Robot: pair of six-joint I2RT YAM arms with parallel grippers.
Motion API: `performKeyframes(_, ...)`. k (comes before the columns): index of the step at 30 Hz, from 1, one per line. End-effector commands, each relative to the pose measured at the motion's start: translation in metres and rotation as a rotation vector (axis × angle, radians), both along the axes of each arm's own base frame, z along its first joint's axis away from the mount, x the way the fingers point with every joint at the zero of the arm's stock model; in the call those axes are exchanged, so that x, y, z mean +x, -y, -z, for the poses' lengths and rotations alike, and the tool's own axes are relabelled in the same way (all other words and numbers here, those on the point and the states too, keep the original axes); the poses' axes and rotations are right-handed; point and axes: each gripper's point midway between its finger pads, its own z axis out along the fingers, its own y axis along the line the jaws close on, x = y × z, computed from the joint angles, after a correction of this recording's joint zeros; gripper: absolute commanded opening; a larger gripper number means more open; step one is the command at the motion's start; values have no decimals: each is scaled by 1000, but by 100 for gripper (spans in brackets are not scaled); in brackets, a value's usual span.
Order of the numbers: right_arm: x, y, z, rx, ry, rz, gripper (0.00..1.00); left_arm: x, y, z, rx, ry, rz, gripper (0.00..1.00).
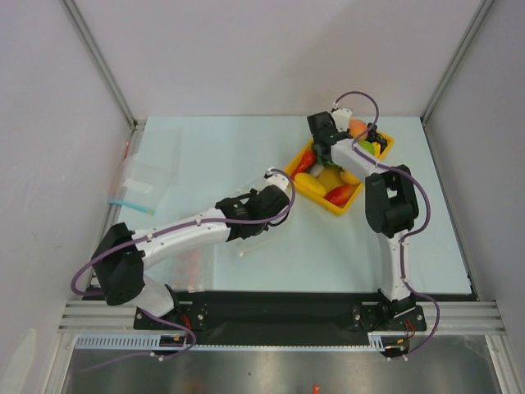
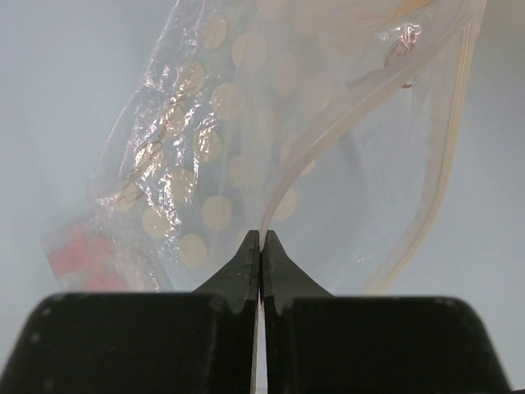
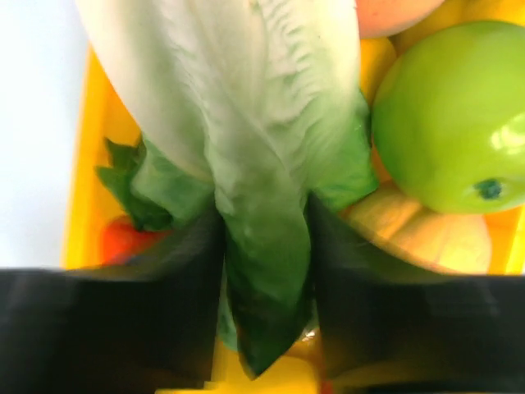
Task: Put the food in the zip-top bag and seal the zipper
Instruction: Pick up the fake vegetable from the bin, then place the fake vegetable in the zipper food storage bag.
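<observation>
Left gripper (image 2: pixel 261 240): we note its jaws pressed together on the zip-top bag (image 2: pixel 205 156) rim, middle of the tabletop (image 1: pixel 328 254). Right gripper (image 3: pixel 264 271) jaws clamp the lettuce (image 3: pixel 246 123) at the yellow tray (image 3: pixel 86 139), toward the far right corner.

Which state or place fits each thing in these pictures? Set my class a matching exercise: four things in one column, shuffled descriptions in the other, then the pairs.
Things
1. lettuce
2. green apple
3. zip-top bag
4. yellow tray

Descriptions
A. edge pinched in the closed left gripper
B. between the fingers of the right gripper
C. holds the toy food
D. shiny and round, lying free beside the leafy one

Pairs: 1-B, 2-D, 3-A, 4-C
</observation>
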Motion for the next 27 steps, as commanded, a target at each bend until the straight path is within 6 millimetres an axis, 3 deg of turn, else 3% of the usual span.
performKeyframes(1, -3, 8, -15, 41, 30, -21, 30, 4, 8, -11, -17, 22, 16, 0)
performKeyframes(3, -2, 5, -38, 62, 83, -52, 18, 4, 8, -11, -17, 22, 15, 0)
performKeyframes(4, -5, 1, -38, 72, 81, -77, 15, 4, 9, -11, -19, 23, 15, 0)
performKeyframes(5, -5, 0, -57, 78, 122, -94, 15, 4, 9, -10, -16, 21, 15, 0)
performKeyframes(8, -10, -4, -75, 88, 154, -136, 8, 4, 11, -8, -18, 14, 19, 0)
performKeyframes(9, -12, -4, -94, 94, 192, -158, 6, 4, 10, -8, -19, 13, 18, 0)
performKeyframes(10, -14, -12, -100, 117, 202, -200, 4, 3, 11, -9, -21, 14, 19, 0)
performKeyframes(11, -17, -15, -103, 133, 211, -222, 4, 4, 11, -9, -22, 16, 18, 0)
performKeyframes(12, -24, -20, -122, 151, 248, -271, 4, 3, 10, -10, -21, 17, 17, 0)
performKeyframes(13, -28, -38, -128, 199, 255, -370, 5, 4, 10, -10, -23, 19, 16, 0)
performKeyframes(15, -40, -46, -138, 212, 260, -408, 5, 4, 10, -9, -23, 21, 16, 0)
performKeyframes(16, -48, -49, -153, 217, 284, -437, 5, 5, 9, -9, -16, 24, 12, 0)
performKeyframes(18, -65, -57, -154, 221, 257, -468, 5, 6, 8, -7, -5, 25, 6, 0)
performKeyframes(19, -77, -59, -168, 228, 280, -489, 4, 7, 8, -6, -1, 25, 4, 0)
performKeyframes(21, -99, -65, -164, 244, 248, -519, 4, 7, 8, -5, 0, 24, 4, 0)
performKeyframes(22, -113, -66, -177, 265, 271, -541, 4, 8, 8, -5, 0, 24, 4, 0)
performKeyframes(23, -127, -71, -179, 284, 260, -564, 4, 8, 9, -4, 1, 22, 5, 0)
performKeyframes(24, -141, -75, -167, 305, 224, -600, 4, 8, 9, -4, -1, 22, 4, 0)
performKeyframes(25, -156, -74, -179, 319, 245, -619, 3, 8, 9, -3, -1, 22, 2, 0)
performKeyframes(27, -183, -83, -171, 337, 206, -681, 3, 8, 10, -5, -9, 24, 3, 0)
